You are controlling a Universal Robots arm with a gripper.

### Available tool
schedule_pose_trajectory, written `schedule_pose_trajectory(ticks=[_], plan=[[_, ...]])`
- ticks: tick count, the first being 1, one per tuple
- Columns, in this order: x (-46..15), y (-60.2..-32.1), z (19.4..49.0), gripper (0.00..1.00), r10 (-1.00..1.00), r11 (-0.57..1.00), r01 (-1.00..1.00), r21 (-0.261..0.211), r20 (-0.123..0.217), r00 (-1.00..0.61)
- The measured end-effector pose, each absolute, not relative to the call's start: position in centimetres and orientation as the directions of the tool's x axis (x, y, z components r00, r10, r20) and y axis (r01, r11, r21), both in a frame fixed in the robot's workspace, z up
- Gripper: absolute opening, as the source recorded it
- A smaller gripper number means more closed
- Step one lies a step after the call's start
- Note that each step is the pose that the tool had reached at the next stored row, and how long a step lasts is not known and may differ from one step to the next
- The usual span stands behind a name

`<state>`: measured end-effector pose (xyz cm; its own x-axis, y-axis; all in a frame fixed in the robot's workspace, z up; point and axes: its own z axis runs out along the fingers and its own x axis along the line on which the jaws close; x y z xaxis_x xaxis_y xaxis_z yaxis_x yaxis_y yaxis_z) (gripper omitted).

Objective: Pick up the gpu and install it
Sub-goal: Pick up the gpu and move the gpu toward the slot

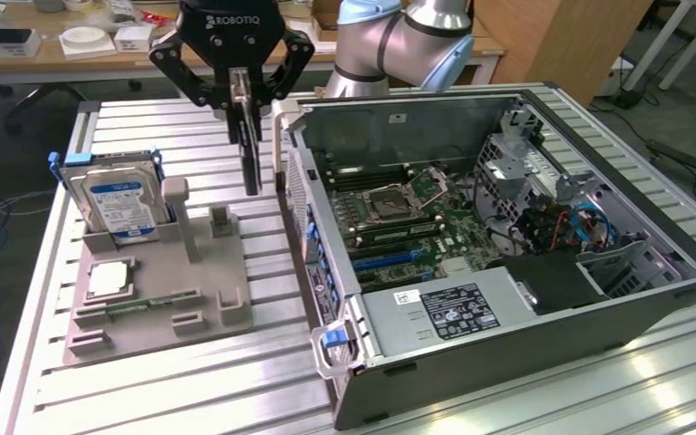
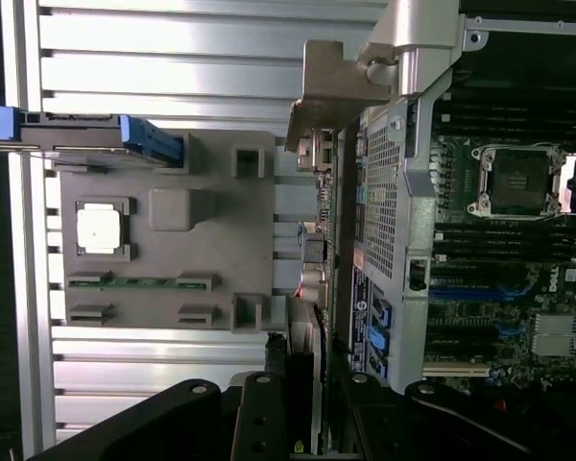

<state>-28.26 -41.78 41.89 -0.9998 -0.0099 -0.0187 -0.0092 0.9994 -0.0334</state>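
Note:
My gripper [image 1: 243,98] is shut on the gpu [image 1: 250,159], a thin dark card that hangs upright from the fingers. The card is in the air over the gap between the grey holder tray [image 1: 155,299] and the near wall of the open computer case [image 1: 493,299]. Seen edge-on in the wrist view, the gpu [image 2: 317,254] runs away from my gripper [image 2: 302,423] alongside the outside of the case wall [image 2: 389,192], its silvery metal end farthest from the fingers. The motherboard [image 1: 409,227] lies inside the case, with its slots [image 2: 461,288] bare.
The grey holder tray [image 2: 173,279] carries a silver hard drive [image 1: 116,199] standing upright, a square processor chip [image 1: 106,279] and a narrow green memory stick [image 1: 142,304]. All of it rests on a ribbed aluminium table [image 1: 178,390]. A wooden desk with clutter stands behind.

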Motion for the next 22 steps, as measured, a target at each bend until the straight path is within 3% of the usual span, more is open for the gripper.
schedule_pose_trajectory(ticks=[22], plan=[[-26.1, -41.8, 41.9, 0.27, -0.010, 0.999, -0.009, -0.033, -0.019, -1.000]])
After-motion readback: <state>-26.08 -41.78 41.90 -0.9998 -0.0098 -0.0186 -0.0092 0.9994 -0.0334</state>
